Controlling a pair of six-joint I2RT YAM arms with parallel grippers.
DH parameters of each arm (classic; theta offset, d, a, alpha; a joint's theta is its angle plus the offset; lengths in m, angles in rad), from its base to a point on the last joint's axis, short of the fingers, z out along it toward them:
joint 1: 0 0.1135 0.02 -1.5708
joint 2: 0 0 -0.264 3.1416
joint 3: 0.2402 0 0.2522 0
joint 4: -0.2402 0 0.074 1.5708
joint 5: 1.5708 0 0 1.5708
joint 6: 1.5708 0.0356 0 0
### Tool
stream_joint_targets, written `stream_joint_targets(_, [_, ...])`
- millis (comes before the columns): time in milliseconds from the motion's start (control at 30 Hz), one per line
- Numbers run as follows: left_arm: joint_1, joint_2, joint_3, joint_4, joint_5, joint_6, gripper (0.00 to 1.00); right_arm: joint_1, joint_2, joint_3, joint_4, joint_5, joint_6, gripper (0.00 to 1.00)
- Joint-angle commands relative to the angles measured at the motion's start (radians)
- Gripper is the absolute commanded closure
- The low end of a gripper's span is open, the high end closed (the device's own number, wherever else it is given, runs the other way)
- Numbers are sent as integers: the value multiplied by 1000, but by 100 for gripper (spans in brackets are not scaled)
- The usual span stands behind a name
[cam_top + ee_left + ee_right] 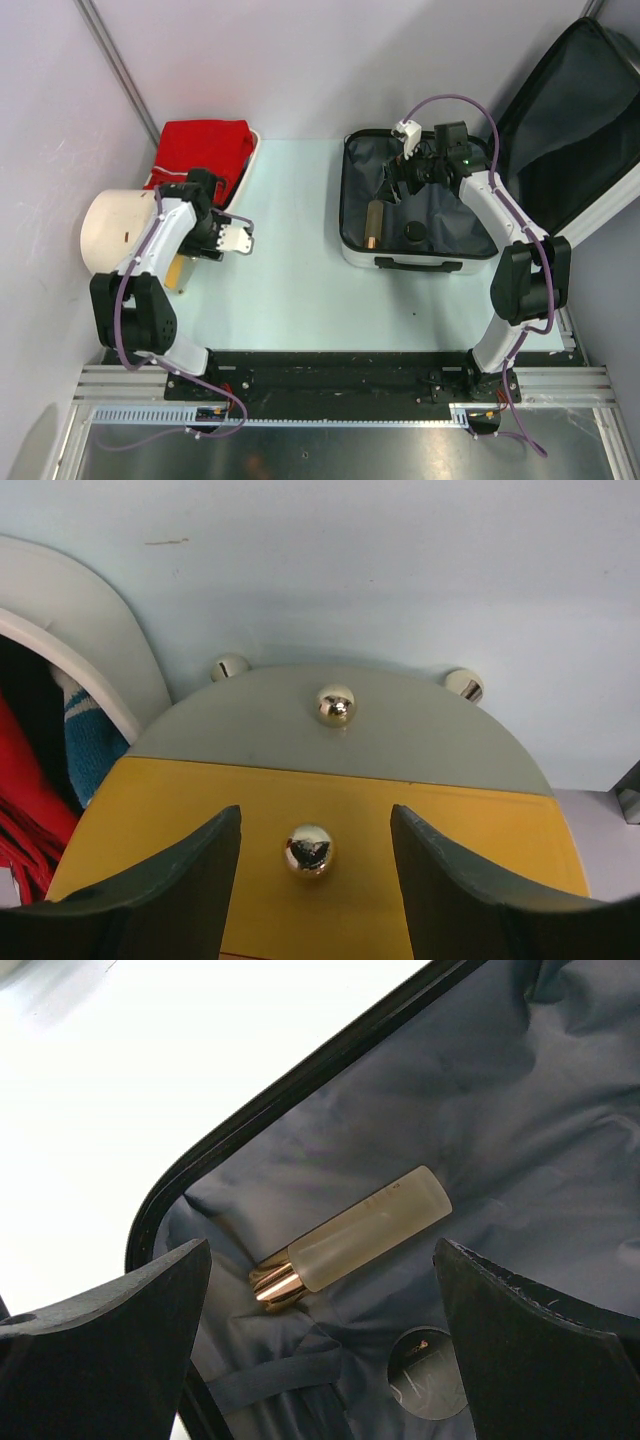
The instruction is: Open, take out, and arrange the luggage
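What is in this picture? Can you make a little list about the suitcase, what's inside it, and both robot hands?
Suitcase: small black-trimmed hard-shell suitcase, open on the pale table, lid leaning back
Inside: frosted cylindrical bottle with gold cap and small dark round object, lying on dark fabric lining
Right gripper: open, above the bottle, holding nothing
Left gripper: open, above a small cabinet with yellow and grey drawers and shiny metal knobs
Nearby: cream plastic tub holding red cloth

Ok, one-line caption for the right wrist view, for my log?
Right end effector open above a frosted bottle lying on the luggage lining, a round item beside it.
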Motion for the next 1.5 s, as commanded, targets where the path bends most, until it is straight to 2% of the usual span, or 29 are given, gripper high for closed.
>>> stream_joint_targets(0, [29, 14, 47, -1, 19, 99, 36, -6, -54, -3, 17, -17, 6, 2])
stream_joint_targets(100, [52, 26, 46, 1, 19, 116, 42, -6, -54, -3, 18, -17, 8, 2])
stream_joint_targets(367, [68, 43, 53, 7, 24, 145, 49, -8, -53, 1, 18, -14, 8, 2])
stream_joint_targets(567, [68, 34, 55, 11, 71, 148, 63, -11, -53, -2, 20, -14, 8, 2])
stream_joint_targets(600, [68, 32, 53, 13, 71, 147, 68, -9, -51, -2, 18, -14, 8, 2])
stream_joint_targets(867, [41, 13, 50, 11, 88, 138, 89, -9, -42, 6, 21, -16, 9, 2])
stream_joint_targets(1467, [-172, 35, 109, 11, 173, -26, 92, -11, -28, 20, 20, -16, 11, 2])
